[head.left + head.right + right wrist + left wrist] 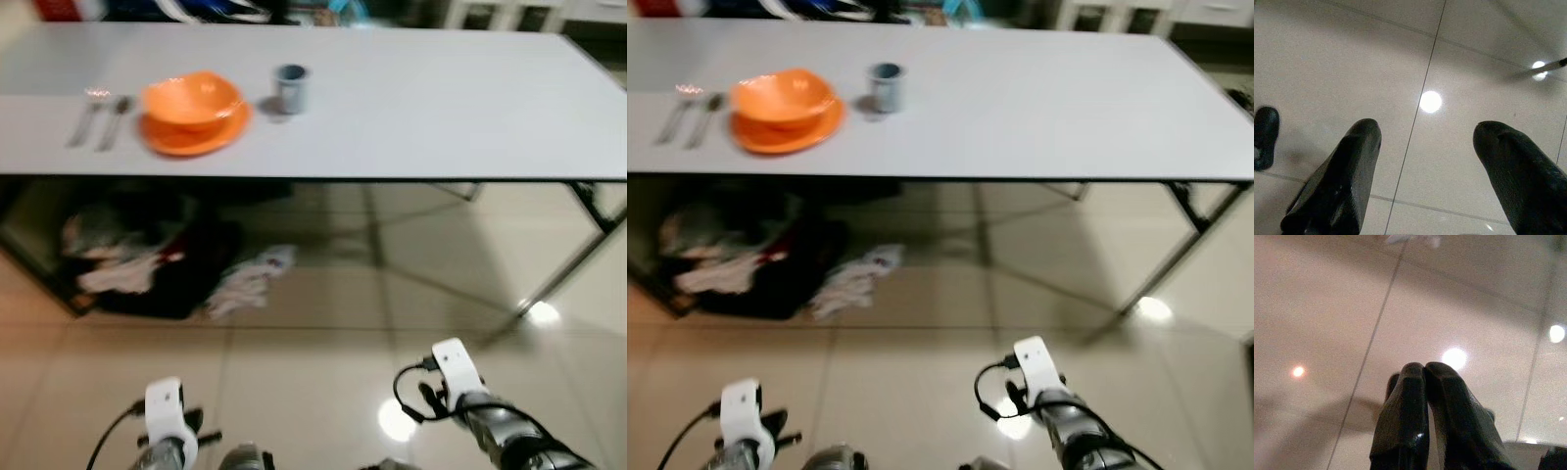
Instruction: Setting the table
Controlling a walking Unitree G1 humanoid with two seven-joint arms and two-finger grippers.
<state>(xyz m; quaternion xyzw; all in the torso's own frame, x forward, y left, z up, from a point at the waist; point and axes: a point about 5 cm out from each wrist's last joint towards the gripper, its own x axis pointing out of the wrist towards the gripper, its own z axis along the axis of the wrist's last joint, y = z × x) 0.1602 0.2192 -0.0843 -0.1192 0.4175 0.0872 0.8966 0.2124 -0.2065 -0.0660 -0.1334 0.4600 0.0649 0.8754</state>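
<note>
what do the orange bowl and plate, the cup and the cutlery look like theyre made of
Orange bowl and plate: probably plastic or melamine, given the uniform bright colour and soft, dull sheen. Cup: grey-blue, matte; ceramic or plastic, too blurred to tell. Cutlery: likely metal, silvery with a bright glint at the tips.

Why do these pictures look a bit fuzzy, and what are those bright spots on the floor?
Both eye views are softly blurred: the orange bowl and cup lack crisp edges. The spots are lamp glare on glossy floor tiles, seen in both wrist views too.
</note>
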